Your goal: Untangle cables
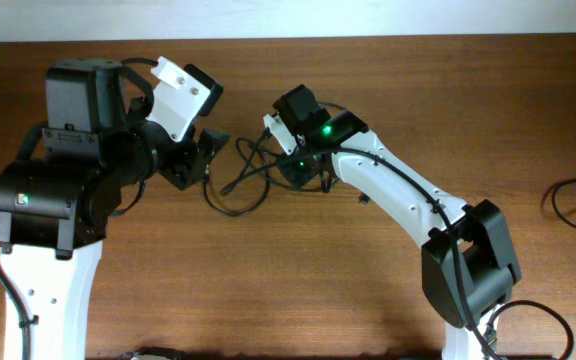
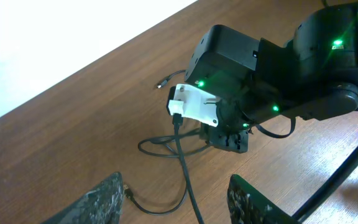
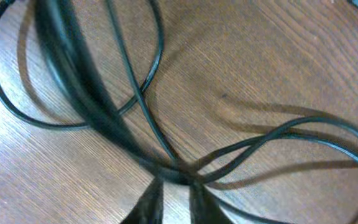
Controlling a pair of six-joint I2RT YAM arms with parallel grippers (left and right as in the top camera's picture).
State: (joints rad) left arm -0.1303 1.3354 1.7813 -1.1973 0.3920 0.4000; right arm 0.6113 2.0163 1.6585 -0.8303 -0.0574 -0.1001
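Tabletop (image 1: 388, 80): brown wood, both arms reaching in toward the middle.

Cables (image 1: 240, 180): thin black cords in a loose tangle on the wood, lying between my two sets of fingers. Loops overlap and cross each other.

Right fingers (image 3: 174, 202): down at the right side of the tangle. The tips stand nearly together with only a narrow gap. Several strands of the cables (image 3: 166, 163) bunch and cross right at that gap, and they look pinched there. From the pinch, one pair of strands runs off to the right along the wood and a wide loop swings up and left. One thick, blurred strand rises toward the camera.

Left fingers (image 2: 176, 208): half open, holding nothing. They hang over the left edge of the tangle, and one strand of the cables (image 2: 182, 155) runs on the tabletop through the space between them. A plug (image 2: 128, 193) lies just beside the left tip. I cannot tell whether it touches.

A second plug (image 2: 162, 81) lies on the wood beyond the right fingers (image 2: 229, 138), apart from the loops.

Stray loop (image 1: 573, 195): more thin black cord, well apart at the tabletop's right edge.
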